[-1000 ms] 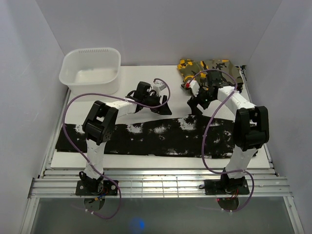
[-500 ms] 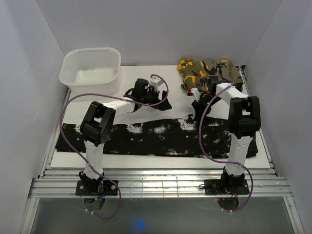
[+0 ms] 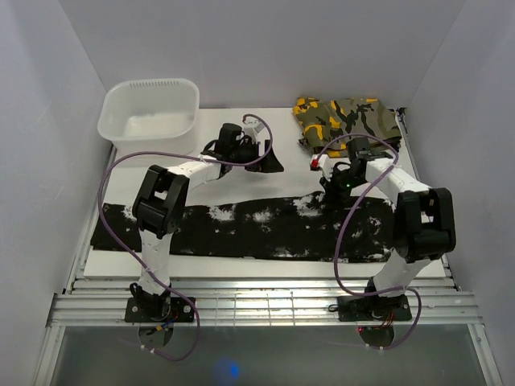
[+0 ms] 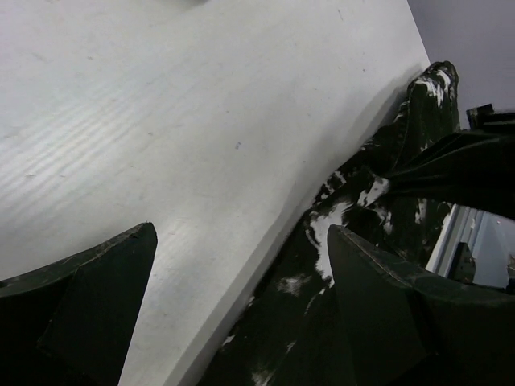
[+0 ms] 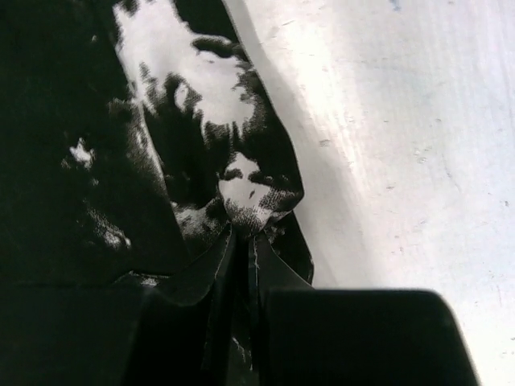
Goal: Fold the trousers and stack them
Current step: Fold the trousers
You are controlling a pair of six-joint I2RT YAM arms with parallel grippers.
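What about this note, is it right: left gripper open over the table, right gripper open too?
Wrong on the right gripper: it is shut, pinching a fold of the trousers, as the right wrist view shows. The left gripper is open over the table.

The left arm (image 3: pixel 154 257) and right arm (image 3: pixel 394 269) have white links, black joints, looping purple cables (image 3: pixel 105 189).

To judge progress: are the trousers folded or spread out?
Spread out at full length: the trousers lie as one long strip across the table. The right gripper is shut on their far edge.
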